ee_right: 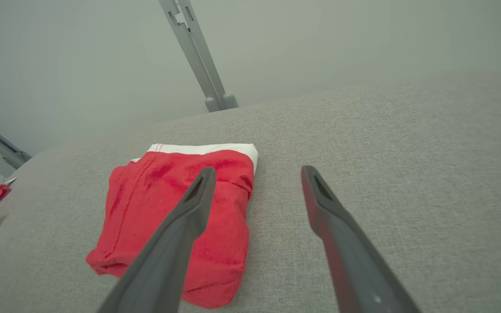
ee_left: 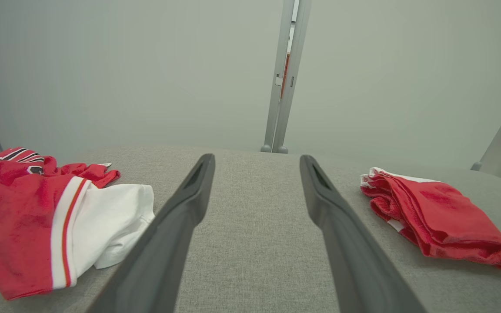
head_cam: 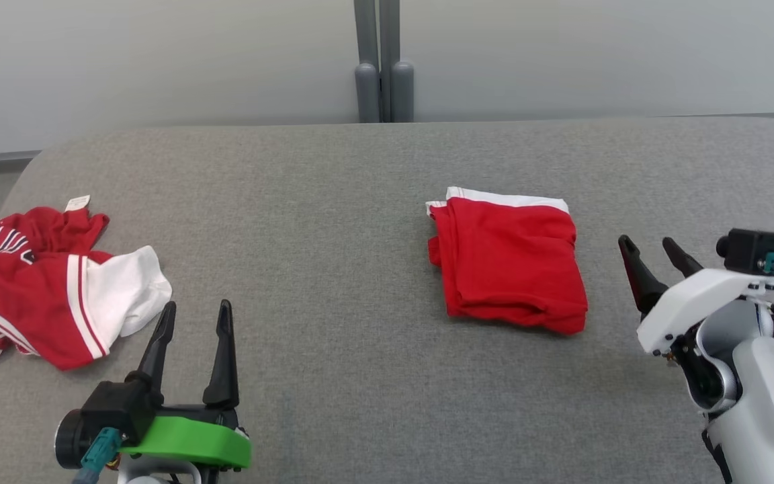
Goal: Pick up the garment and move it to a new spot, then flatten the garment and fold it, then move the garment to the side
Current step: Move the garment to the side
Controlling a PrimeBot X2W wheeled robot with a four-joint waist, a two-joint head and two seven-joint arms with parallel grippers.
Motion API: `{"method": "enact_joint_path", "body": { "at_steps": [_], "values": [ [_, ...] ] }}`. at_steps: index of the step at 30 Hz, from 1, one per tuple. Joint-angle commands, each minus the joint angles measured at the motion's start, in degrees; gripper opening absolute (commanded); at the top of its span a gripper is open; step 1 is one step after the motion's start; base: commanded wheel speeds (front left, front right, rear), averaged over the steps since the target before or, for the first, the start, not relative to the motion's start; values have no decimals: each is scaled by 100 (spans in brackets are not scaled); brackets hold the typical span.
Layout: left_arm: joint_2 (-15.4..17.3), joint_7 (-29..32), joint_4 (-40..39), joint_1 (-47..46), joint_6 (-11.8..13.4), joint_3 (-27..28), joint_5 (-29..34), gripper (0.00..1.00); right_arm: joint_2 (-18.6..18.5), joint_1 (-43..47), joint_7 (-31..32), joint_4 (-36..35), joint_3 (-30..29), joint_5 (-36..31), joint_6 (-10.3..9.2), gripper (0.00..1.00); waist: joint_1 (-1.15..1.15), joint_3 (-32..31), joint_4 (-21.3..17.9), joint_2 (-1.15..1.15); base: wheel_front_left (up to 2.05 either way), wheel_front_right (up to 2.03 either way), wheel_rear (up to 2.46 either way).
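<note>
Currently, head view: folded red garment (head_cam: 508, 259) is lying right of centre on grey padded table (head_cam: 333, 269); crumpled red-and-white jersey (head_cam: 44, 289) is sitting far left; left gripper (head_cam: 197, 306) and right gripper (head_cam: 645, 240) are gaping wide, holding nothing. Left wrist view: jersey (ee_left: 28, 217) is lying near one finger. Right wrist view: garment (ee_right: 146, 208) is showing behind one finger.

A: Surface?
B: Grey fabric-covered table (head_cam: 333, 202), far corners rounded.
A: Items lying on it?
B: Two, well apart: folded red garment (head_cam: 511, 265) right of centre; crumpled red-and-white jersey (head_cam: 44, 289) at the left edge.
</note>
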Motion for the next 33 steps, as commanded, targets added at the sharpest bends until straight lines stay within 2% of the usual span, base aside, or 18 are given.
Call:
{"method": "enact_joint_path", "body": {
  "at_steps": [1, 6, 16, 27, 28, 29, 30, 33],
  "values": [
    [1, -18, 29, -71, -23, -53, -32, 100, 17, -211, 87, 134, -83, -6, -1, 100, 0, 127, 196, 0, 0, 0, 0],
    [-3, -18, 84, -197, -49, -214, -59, 100, 67, -852, 665, 916, -187, 31, 0, 100, 0, 308, 494, 0, 0, 0, 0],
    [-9, -18, 139, -442, -66, -337, -115, 100, 23, -1714, 1389, 2332, -420, -25, 0, 100, 0, 727, 929, 0, 0, 0, 0],
    [-9, -18, 180, -538, -8, -377, -130, 100, 174, -1980, 1472, 3137, -303, 102, 0, 100, 0, 850, 980, 0, 0, 0, 0],
    [-9, -18, 189, -533, -4, -368, -110, 100, 177, -2002, 1415, 3127, -263, 135, 0, 83, 0, 830, 951, 0, 0, 0, 0],
    [-10, -18, 190, -532, -3, -364, -96, 100, 166, -2026, 1349, 3112, -217, 163, 0, 24, 0, 810, 922, 0, 0, 0, 0],
    [-10, -18, 194, -531, -9, -364, -88, 100, 138, -2043, 1284, 3107, -202, 188, 0, 0, 0, 792, 897, 0, 0, 0, 0],
    [-10, -18, 195, -512, -12, -360, -49, 100, 99, -2102, 1116, 3081, -99, 268, 0, 0, 0, 723, 784, 0, 0, 0, 0]
  ]
}}
